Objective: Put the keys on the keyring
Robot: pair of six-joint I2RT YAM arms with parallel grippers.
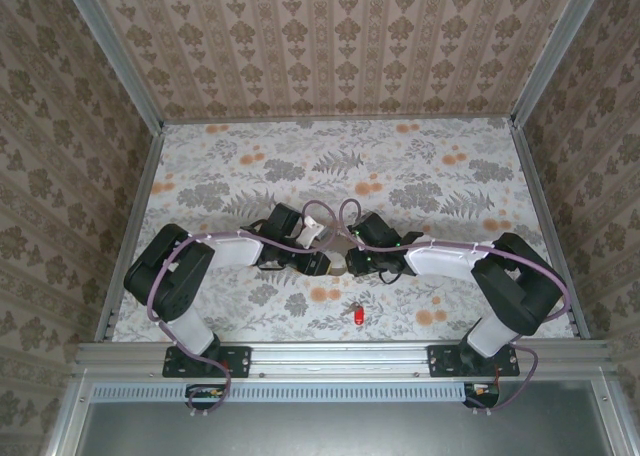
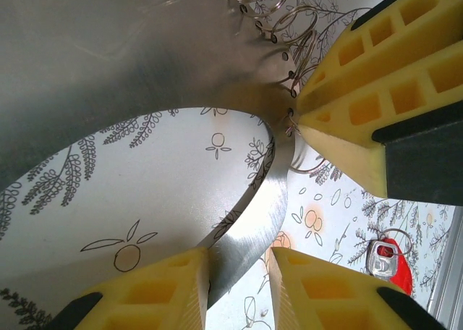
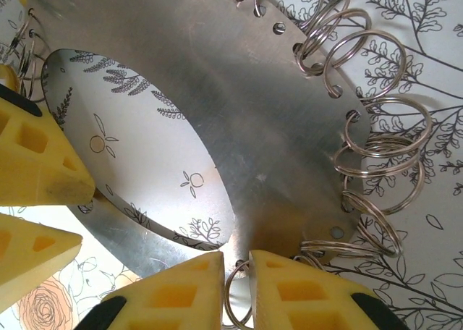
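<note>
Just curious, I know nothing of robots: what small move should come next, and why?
Probably the right end effector should tighten on the small wire split ring between its fingers; the left end effector is part open at the shiny flat metal hoop.

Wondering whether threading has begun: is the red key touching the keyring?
Apart. Left wrist view: the red key lies on the table, cloth showing between it and the keyring.

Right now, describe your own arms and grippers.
Both left arm and right arm show black joint housings, white links and looping purple cables. Both left gripper and right gripper have yellow wedge-shaped fingers with square pockets and black backing.
</note>
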